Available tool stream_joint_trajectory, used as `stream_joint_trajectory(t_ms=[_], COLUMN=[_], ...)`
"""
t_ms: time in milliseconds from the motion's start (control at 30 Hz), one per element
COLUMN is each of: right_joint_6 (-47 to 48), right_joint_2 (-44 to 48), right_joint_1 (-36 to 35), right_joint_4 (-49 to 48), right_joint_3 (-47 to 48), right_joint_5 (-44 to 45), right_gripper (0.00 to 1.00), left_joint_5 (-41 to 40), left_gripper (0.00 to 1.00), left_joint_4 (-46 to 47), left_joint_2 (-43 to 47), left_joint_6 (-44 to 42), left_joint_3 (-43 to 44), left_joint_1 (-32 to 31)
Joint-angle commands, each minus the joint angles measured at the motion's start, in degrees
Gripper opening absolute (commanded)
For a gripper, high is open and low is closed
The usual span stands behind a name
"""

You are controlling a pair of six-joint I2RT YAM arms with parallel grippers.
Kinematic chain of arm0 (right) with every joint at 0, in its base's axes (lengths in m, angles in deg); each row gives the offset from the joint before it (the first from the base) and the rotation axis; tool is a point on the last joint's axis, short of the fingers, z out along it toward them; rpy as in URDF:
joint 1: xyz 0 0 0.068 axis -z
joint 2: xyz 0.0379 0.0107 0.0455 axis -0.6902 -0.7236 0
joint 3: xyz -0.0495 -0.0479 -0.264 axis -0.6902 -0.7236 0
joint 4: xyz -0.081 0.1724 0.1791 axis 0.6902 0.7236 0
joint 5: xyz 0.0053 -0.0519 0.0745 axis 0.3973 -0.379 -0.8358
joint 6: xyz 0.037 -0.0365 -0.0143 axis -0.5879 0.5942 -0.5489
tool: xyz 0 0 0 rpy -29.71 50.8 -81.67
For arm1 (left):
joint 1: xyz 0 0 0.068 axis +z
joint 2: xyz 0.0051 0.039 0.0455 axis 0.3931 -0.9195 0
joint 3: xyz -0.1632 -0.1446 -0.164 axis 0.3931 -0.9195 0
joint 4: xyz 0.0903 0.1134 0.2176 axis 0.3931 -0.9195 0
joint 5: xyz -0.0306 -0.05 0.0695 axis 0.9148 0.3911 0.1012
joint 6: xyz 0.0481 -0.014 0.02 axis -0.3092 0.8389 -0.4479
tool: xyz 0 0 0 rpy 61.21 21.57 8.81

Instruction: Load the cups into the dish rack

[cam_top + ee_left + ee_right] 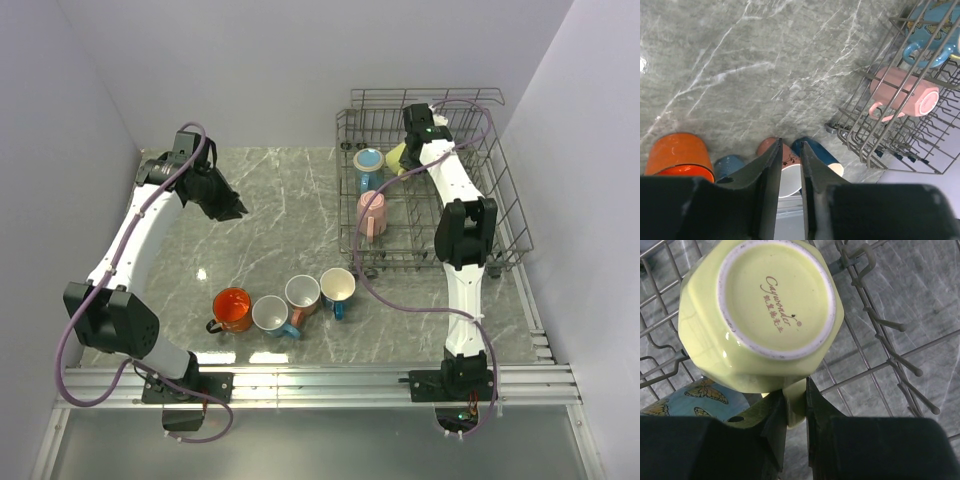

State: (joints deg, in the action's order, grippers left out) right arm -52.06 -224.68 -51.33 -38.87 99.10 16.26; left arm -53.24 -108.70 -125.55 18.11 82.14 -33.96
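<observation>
The dish rack (500, 215) stands at the back right. Inside it my right gripper (408, 152) is shut on the handle of a yellow-green cup (765, 315), held base toward the camera over the wires (890, 357). A light blue butterfly cup (368, 160) and a pink cup (371, 212) lie in the rack. On the table in front stand an orange cup (232, 310), a light blue cup (270, 314), a salmon cup (302, 293) and a dark blue cup (337, 286). My left gripper (232, 208) hangs over the table's left part with a narrow gap and nothing between its fingers.
The rack's tall wire side (865, 140) and a small wheel (831, 128) rise to the right of the table cups. A metal rail (330, 380) runs along the near edge by the arm bases. Walls close in the left, back and right.
</observation>
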Motion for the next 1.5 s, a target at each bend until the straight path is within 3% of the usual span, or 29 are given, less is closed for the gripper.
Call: stream_joint_trajectory(t_ms=[0, 67, 100, 167, 200, 300, 600, 867, 1100, 1300, 1467], right_joint_6=[-2.41, -2.23, -1.97, -1.62, -1.62, -1.88, -3.37, -3.02, -3.46, -5.92, -7.41], right_joint_2=[-1.56, -1.22, -0.60, 1.85, 2.65, 4.85, 20.74, 38.66, 55.02, 69.17, 76.91], right_joint_1=[0.74, 0.48, 0.30, -0.05, -0.40, -1.98, -5.50, -5.85, -7.60, -9.10, -9.10], right_joint_4=[0.48, 1.63, 1.54, 0.93, 0.67, 3.73, 6.73, 12.00, 8.31, 8.23, 10.24], right_joint_3=[-1.05, -1.14, -2.19, -3.60, -4.56, -3.70, -11.84, -18.10, -35.93, -50.93, -58.96], right_joint_5=[-1.21, -2.18, -2.44, -2.71, -2.71, -1.22, 4.14, 7.32, -0.94, -2.27, -1.65], right_gripper=[0.00, 0.06, 0.21, 0.43, 0.60, 0.76, 0.77, 0.78, 0.77, 0.76, 0.77], left_joint_5=[-0.24, -0.51, -0.59, -0.51, -0.25, 0.55, 0.81, 1.17, 3.88, 0.21, -1.39], left_gripper=[0.27, 0.30, 0.34, 0.36, 0.39, 0.40, 0.50, 0.52, 0.52, 0.47, 0.46], left_joint_4=[-0.15, -0.15, -0.06, 0.38, 0.82, 1.52, 5.65, 8.11, 12.85, 11.72, 10.23], left_joint_2=[2.51, 2.86, 3.13, 3.57, 4.18, 5.85, 14.90, 14.56, 9.38, 3.23, 7.77], left_joint_6=[2.45, 2.01, 1.57, 0.17, -0.36, -2.73, -5.73, -8.71, -9.68, -11.96, -12.32], left_joint_3=[-0.74, -1.18, -1.45, -2.76, -3.55, -5.66, -12.60, -18.06, -22.62, -21.05, -24.29], left_joint_1=[0.09, 0.09, 0.09, 0.09, 0.09, 0.09, 0.09, 0.09, -1.05, -9.92, -13.27])
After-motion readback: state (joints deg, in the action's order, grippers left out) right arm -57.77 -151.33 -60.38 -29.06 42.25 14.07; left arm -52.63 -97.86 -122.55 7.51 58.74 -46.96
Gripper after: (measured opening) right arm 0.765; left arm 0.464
